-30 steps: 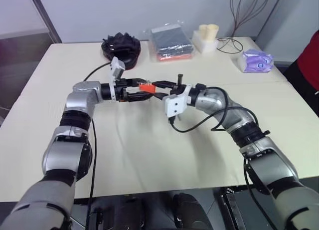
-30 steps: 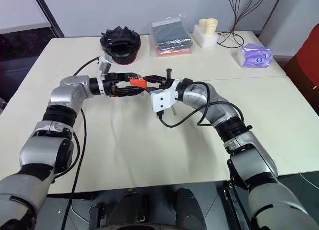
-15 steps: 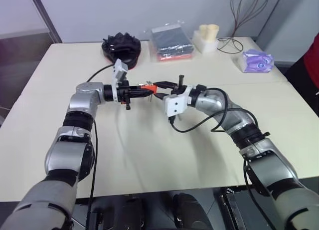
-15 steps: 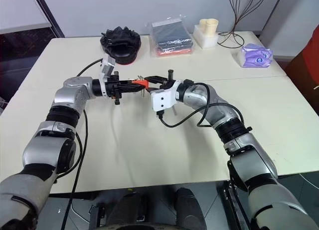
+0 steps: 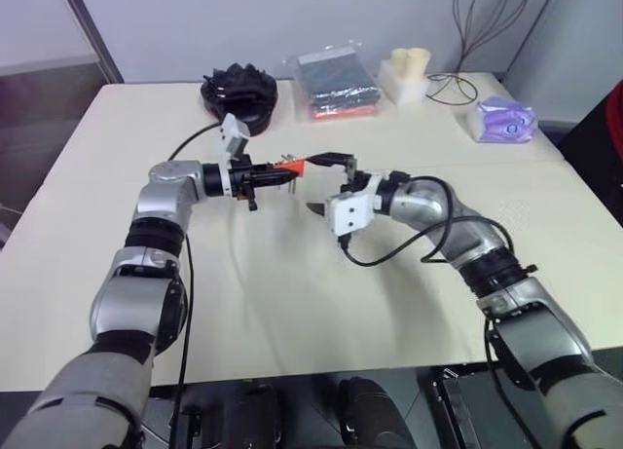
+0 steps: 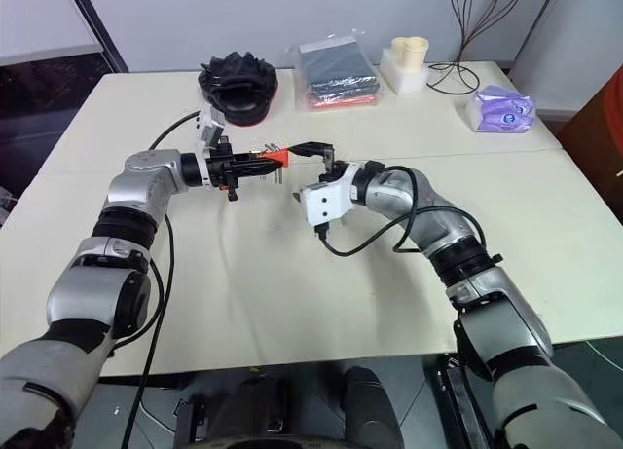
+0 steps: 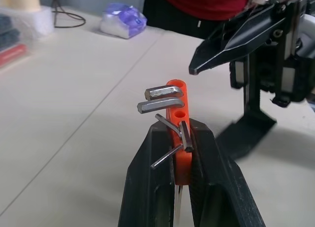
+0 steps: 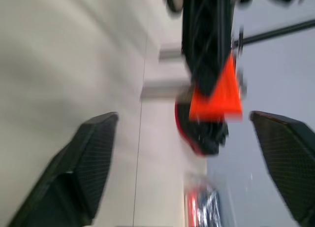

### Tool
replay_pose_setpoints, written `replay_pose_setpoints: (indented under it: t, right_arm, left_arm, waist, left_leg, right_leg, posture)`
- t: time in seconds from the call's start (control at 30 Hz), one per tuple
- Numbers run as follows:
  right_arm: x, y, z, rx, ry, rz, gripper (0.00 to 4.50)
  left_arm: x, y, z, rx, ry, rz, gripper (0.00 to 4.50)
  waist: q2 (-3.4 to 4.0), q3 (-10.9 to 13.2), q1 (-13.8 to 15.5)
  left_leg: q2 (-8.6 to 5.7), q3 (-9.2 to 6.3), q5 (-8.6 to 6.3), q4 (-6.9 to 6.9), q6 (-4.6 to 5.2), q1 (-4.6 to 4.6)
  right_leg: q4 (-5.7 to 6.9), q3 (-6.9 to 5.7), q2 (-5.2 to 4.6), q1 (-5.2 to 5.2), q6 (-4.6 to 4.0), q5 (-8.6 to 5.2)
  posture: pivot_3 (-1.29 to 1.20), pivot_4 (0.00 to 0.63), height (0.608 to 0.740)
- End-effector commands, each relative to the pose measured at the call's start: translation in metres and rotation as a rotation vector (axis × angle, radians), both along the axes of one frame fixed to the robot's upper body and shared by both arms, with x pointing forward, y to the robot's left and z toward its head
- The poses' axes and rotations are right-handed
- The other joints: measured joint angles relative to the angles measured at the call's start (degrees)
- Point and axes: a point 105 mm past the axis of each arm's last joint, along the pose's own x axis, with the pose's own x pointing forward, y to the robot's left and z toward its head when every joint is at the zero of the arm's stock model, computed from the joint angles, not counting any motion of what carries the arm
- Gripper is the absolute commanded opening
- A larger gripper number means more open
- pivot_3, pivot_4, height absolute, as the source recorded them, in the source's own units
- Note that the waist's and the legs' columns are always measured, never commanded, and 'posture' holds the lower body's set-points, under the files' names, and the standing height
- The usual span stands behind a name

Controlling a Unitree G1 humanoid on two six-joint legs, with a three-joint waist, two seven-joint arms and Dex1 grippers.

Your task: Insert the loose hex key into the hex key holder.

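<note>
The hex key holder [image 7: 178,133], a small orange block, is held above the table with my left gripper [image 5: 277,173] shut on it. Several grey keys stick out of the block, two with bent ends at its tip [image 7: 160,100]. I cannot tell the loose hex key apart from them. My right gripper [image 5: 313,184] hangs just right of the holder, open wide, with nothing between its fingers [image 8: 93,153]. In the right wrist view the holder [image 8: 216,96] shows beyond the open fingers, apart from them.
At the table's far edge lie a black bundle [image 5: 238,87], a plastic bag of dark items [image 5: 336,79], a white stand with cups [image 5: 407,71] and a purple tissue pack [image 5: 501,118]. A person in red [image 7: 206,3] stands by the right side.
My left gripper shut on the holder, which the right gripper held before. The right gripper then opened wide, let go and drew back to the right and slightly down.
</note>
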Motion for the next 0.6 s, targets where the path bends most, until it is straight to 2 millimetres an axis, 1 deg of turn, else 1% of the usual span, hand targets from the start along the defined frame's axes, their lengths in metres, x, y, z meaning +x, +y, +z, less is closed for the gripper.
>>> replay_pose_setpoints:
  t: [0.03, 0.07, 0.1, 0.13, 0.17, 0.2, 0.23, 0.3, 0.4, 0.47, 0.57, 0.6]
  right_arm:
    - [0.002, -0.021, 0.014, 0.215, 0.158, -0.127, 4.43]
    - [0.003, -0.029, 0.009, 0.310, 0.315, -0.201, 4.43]
    - [-0.001, -0.035, 0.003, 0.431, 0.530, -0.273, 4.43]
    - [-0.012, -0.035, -0.006, 0.553, 0.814, -0.319, 4.43]
    - [-0.026, -0.030, -0.012, 0.608, 1.024, -0.332, 4.43]
    - [-0.039, -0.025, -0.017, 0.633, 1.164, -0.333, 4.43]
    - [-0.045, -0.022, -0.020, 0.652, 1.246, -0.357, 4.43]
    - [-0.045, -0.021, -0.025, 0.730, 1.334, -0.442, 4.43]
    - [-0.038, -0.023, -0.036, 0.770, 1.360, -0.544, 4.43]
    - [-0.029, -0.022, -0.045, 0.802, 1.377, -0.611, 4.43]
    - [-0.010, -0.025, -0.055, 0.802, 1.313, -0.712, 4.43]
    - [-0.002, -0.031, -0.057, 0.803, 1.269, -0.752, 4.43]
  left_arm:
    - [-0.003, 0.009, 0.018, 0.003, -0.108, 0.018, 0.00]
    - [-0.005, 0.012, 0.019, 0.011, -0.123, 0.017, 0.00]
    - [-0.008, 0.013, 0.019, 0.024, -0.144, 0.009, 0.00]
    - [-0.013, 0.015, 0.021, 0.012, -0.146, 0.007, 0.00]
    - [-0.016, 0.015, 0.022, 0.002, -0.146, 0.006, 0.00]
    - [-0.021, 0.015, 0.021, -0.005, -0.141, 0.001, 0.00]
    - [-0.026, 0.015, 0.018, -0.008, -0.136, -0.003, 0.00]
    - [-0.034, 0.016, 0.013, -0.021, -0.114, 0.010, 0.00]
    - [-0.040, 0.016, 0.009, -0.043, -0.093, 0.041, 0.00]
    - [-0.042, 0.017, 0.007, -0.051, -0.086, 0.059, 0.00]
    - [-0.045, 0.018, 0.005, -0.060, -0.081, 0.076, 0.00]
    - [-0.046, 0.018, 0.004, -0.061, -0.080, 0.079, 0.00]
  waist:
    - [0.00, 0.00, -0.03]
    - [0.00, 0.00, -0.04]
    - [0.00, 0.00, -0.15]
    - [0.00, 0.00, -0.23]
    - [0.00, 0.00, -0.32]
    - [0.00, 0.00, -0.32]
    - [0.02, -0.01, -0.33]
    - [0.02, -0.01, -0.29]
    - [0.02, -0.01, 0.14]
    - [0.02, -0.01, 0.80]
    - [0.03, -0.01, 1.21]
    - [0.02, -0.01, 1.23]
  left_leg:
    - [0.01, 0.00, 0.00, 0.00, 0.00, 0.00]
    - [0.02, -0.01, 0.00, 0.00, 0.00, 0.00]
    - [0.03, -0.01, 0.00, -0.01, 0.00, 0.00]
    - [0.08, -0.03, 0.00, 0.00, 0.00, 0.00]
    - [0.12, -0.04, 0.00, 0.00, 0.00, -0.01]
    - [0.16, -0.06, 0.00, 0.00, 0.00, -0.01]
    - [0.19, -0.10, 0.00, 0.00, 0.00, -0.01]
    - [0.19, -0.13, -0.01, -0.03, 0.01, 0.00]
    - [0.16, -0.16, -0.01, -0.03, 0.01, 0.01]
    - [0.09, -0.14, -0.01, -0.03, 0.00, 0.00]
    - [0.04, -0.08, -0.01, -0.01, -0.01, 0.00]
    - [0.02, -0.09, -0.01, -0.01, -0.01, 0.00]
  right_leg:
    - [0.00, 0.00, 0.00, 0.01, 0.00, 0.00]
    - [0.00, 0.00, 0.01, 0.01, 0.00, 0.00]
    - [0.01, 0.01, 0.01, 0.00, 0.00, 0.00]
    - [0.04, 0.01, 0.02, -0.01, 0.00, 0.00]
    - [0.05, 0.03, -0.03, -0.01, 0.00, 0.00]
    - [0.07, 0.06, -0.10, -0.01, 0.00, 0.00]
    - [0.09, 0.06, -0.11, -0.02, -0.01, 0.00]
    - [0.04, 0.07, -0.14, -0.05, -0.01, 0.00]
    - [0.05, 0.07, -0.17, -0.09, -0.02, 0.00]
    - [0.04, 0.08, -0.21, -0.11, -0.01, 0.00]
    - [0.03, 0.11, -0.24, -0.11, -0.01, 0.00]
    - [0.03, 0.10, -0.24, -0.11, -0.01, 0.00]
  posture:
    - [0.00, 0.150, 0.740]
    - [0.00, 0.150, 0.740]
    - [0.00, 0.150, 0.740]
    - [0.00, 0.150, 0.740]
    - [0.00, 0.150, 0.740]
    - [0.00, 0.150, 0.740]
    - [0.00, 0.150, 0.740]
    - [0.00, 0.150, 0.740]
    - [0.00, 0.150, 0.740]
    - [0.00, 0.150, 0.740]
    - [0.00, 0.150, 0.740]
    - [0.00, 0.150, 0.740]
